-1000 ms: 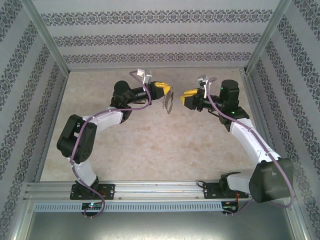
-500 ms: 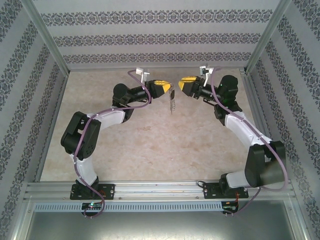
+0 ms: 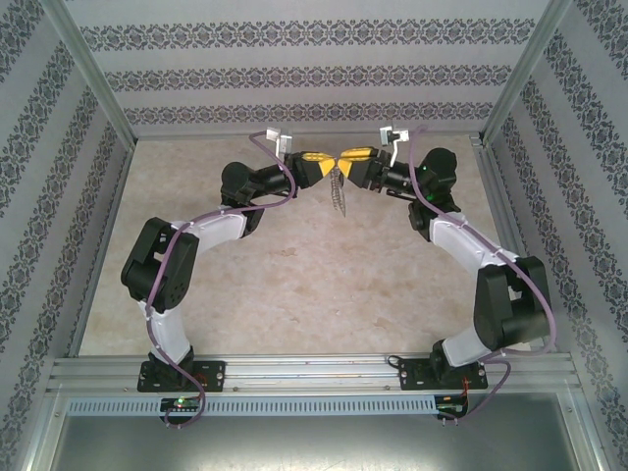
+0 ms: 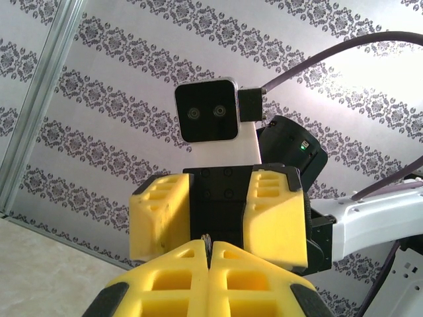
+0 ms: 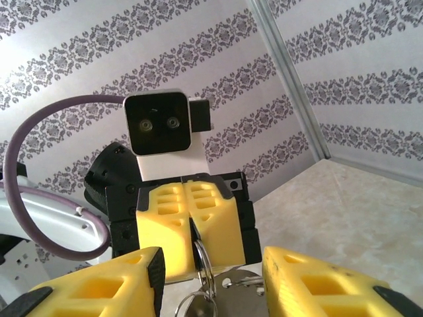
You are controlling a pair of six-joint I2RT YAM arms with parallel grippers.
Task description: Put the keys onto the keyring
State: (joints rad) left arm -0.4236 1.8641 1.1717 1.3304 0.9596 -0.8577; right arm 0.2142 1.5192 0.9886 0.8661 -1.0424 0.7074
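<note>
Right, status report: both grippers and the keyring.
Left gripper shut on keyring, dangling above table. Right gripper open, facing it tip to tip. Key too small to make out. No obstruction between them.

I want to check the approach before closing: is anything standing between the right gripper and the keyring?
Nothing visible does. The left gripper is shut on the keyring, which hangs below it, and the open right gripper faces it directly, with only free air in between.
</note>
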